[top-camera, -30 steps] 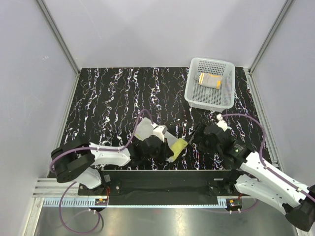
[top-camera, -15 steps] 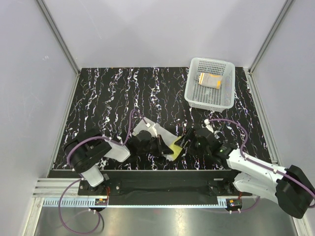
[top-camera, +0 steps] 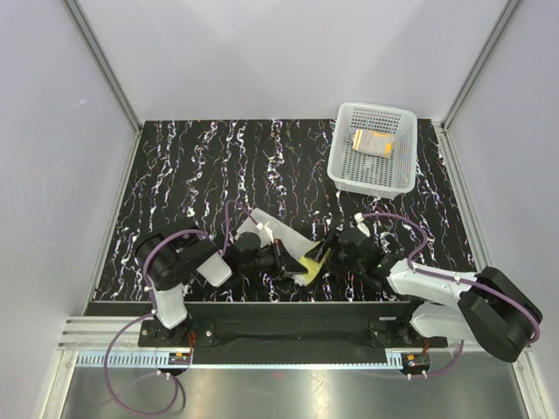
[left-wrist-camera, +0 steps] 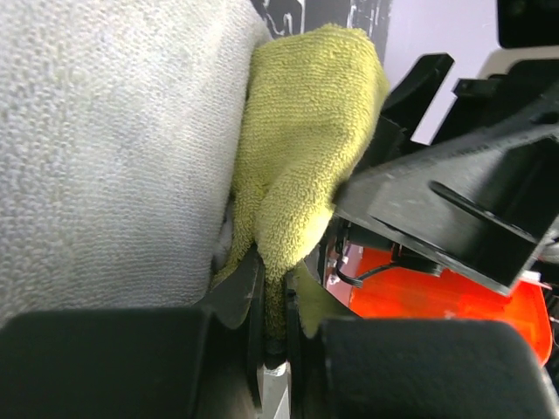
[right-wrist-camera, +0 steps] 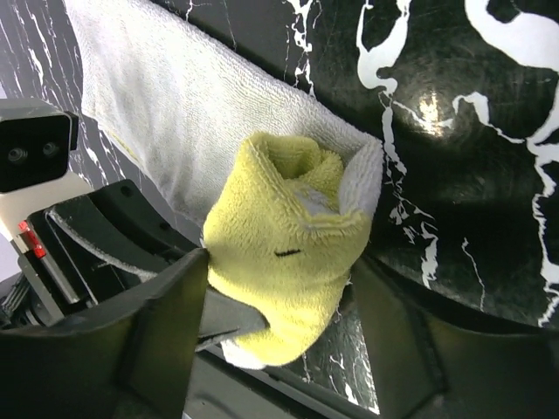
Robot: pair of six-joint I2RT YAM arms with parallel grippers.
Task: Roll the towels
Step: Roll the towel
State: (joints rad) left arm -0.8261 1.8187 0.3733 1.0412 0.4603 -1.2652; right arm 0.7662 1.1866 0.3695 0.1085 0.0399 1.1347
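Yellow towel point(top-camera: 314, 260) sits at the near middle of the tabletop point(top-camera: 192, 175), its end rolled up yellow side out, with the grey-white side lying flat behind it. Left hand point(left-wrist-camera: 272, 325) is nipped tight on a fold of it. Right hand point(right-wrist-camera: 293, 345) is spread wide, with the rolled end between its fingers. Orange towel point(top-camera: 374, 141) is in the basket point(top-camera: 339, 166), far right.

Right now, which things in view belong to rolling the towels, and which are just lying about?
Job: yellow towel, pinched in the left tool, with the right tool around its rolled end; orange towel, lying in the white basket.
Just there: white basket; black marbled mat.
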